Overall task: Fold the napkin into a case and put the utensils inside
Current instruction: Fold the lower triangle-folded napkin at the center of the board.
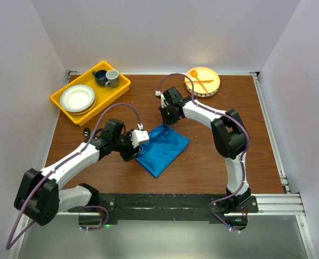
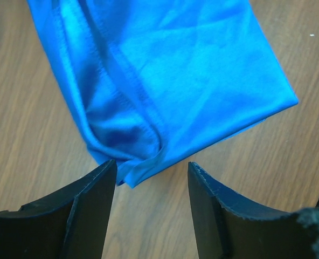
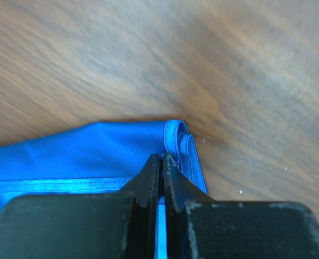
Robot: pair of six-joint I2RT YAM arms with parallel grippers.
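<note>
At the far left of the table (image 1: 202,162) a yellow tray (image 1: 104,93) is seen, in which a stack of white plates (image 1: 77,98), a dark blue mug (image 1: 100,76) and a grey cup (image 1: 112,77) are kept. None of these is touched.

Nearer the middle, the left gripper (image 2: 151,174) is held low at the left end of the napkin (image 1: 162,148). Its jaws are parted, and a bunched corner of the cloth lies just in front of the gap, touching one fingertip or nearly so; nothing is clamped there.

The bright blue napkin is spread flat on the wood between the two arms, set askew. It has been doubled over: stitched hems and stacked layers are shown in the left wrist view. A broad folded rectangle is formed, not a long, narrow pouch.

At the napkin's far corner the right gripper (image 3: 162,162) is pressed together on the cloth, a thin blue edge being pinched between its fingers, with the rolled hem just beyond the tips.

At the back right, a pale plate (image 1: 216,87) is found, on which an orange plastic spoon and fork (image 1: 200,81) are crossed.

The folding is judged to be partly done. At least one more fold appears to be needed before a case is made. No metal utensils can be seen in any view, so they have yet to be put inside.
</note>
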